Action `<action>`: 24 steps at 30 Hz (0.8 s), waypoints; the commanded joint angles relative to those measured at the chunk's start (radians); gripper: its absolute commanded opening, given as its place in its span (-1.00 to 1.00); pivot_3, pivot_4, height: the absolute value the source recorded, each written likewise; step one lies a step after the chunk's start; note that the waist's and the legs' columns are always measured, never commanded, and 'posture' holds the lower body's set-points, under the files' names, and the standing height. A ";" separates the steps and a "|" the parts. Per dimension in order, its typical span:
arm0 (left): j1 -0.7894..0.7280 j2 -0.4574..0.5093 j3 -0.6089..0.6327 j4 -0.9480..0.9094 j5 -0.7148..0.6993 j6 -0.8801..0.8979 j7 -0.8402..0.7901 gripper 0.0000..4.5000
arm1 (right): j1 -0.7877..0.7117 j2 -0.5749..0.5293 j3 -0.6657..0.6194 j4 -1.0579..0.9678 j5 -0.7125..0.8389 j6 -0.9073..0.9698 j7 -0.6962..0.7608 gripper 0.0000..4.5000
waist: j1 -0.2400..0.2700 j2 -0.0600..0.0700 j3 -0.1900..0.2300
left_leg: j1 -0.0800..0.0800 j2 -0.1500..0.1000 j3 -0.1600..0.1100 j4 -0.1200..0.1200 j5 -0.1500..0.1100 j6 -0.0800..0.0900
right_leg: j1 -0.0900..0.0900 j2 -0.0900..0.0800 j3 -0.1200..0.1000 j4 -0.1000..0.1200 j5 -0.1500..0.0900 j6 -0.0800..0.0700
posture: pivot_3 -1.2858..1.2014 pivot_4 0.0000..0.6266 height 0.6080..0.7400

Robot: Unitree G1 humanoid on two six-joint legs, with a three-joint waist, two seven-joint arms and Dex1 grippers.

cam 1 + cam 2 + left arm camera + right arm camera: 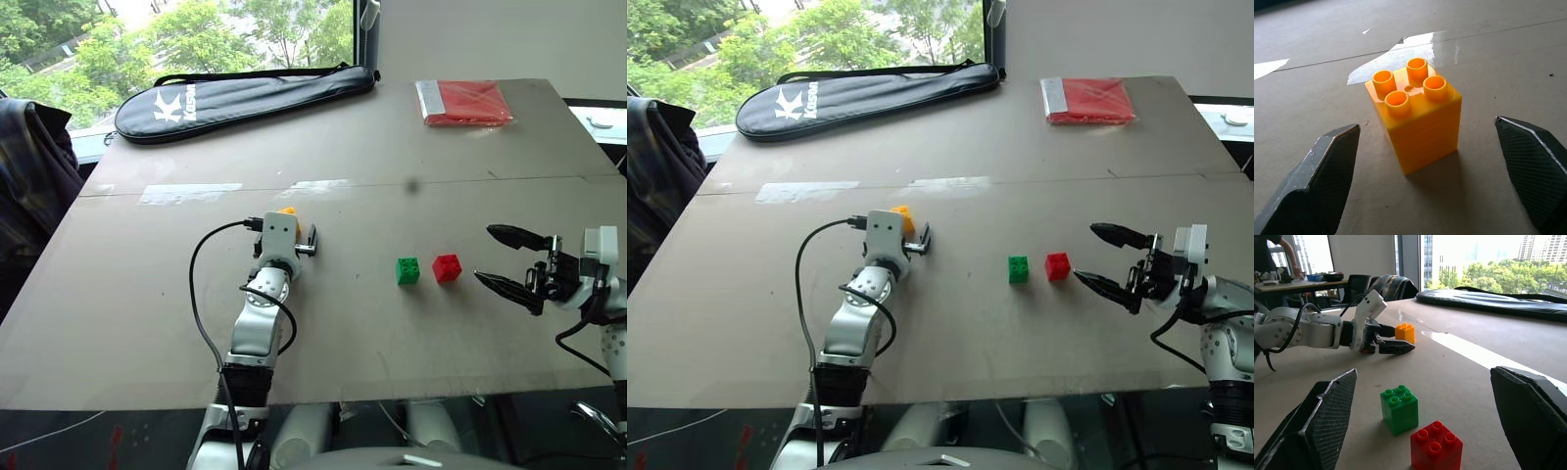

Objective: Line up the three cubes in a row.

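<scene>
The yellow cube (1415, 117) sits on the table (147, 294) between the spread jaws of the left gripper (1430, 181) — not yet touched. The green cube (408, 270) and red cube (447, 267) stand side by side, with a clear gap between them, just ahead of the right gripper (509, 259), whose jaws are also released. By the look of them these are light, rigid, smooth plastic bricks; best pinched on two flat opposite walls, below the studs. On the black racket bag (245, 98), white lettering starting with "K" — the rest unreadable.
</scene>
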 commanded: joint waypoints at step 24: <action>0.047 0.080 -0.005 -0.014 -0.095 -0.024 -0.206 -0.47 | 0.006 -0.011 -0.037 -0.003 0.023 -0.018 0.053 1.00 | -0.001 0.001 -0.001 | 0.000 0.000 0.000 0.000 0.000 0.000 | 0.000 0.000 0.000 0.000 0.000 0.000 | 0.03 -0.52 0.88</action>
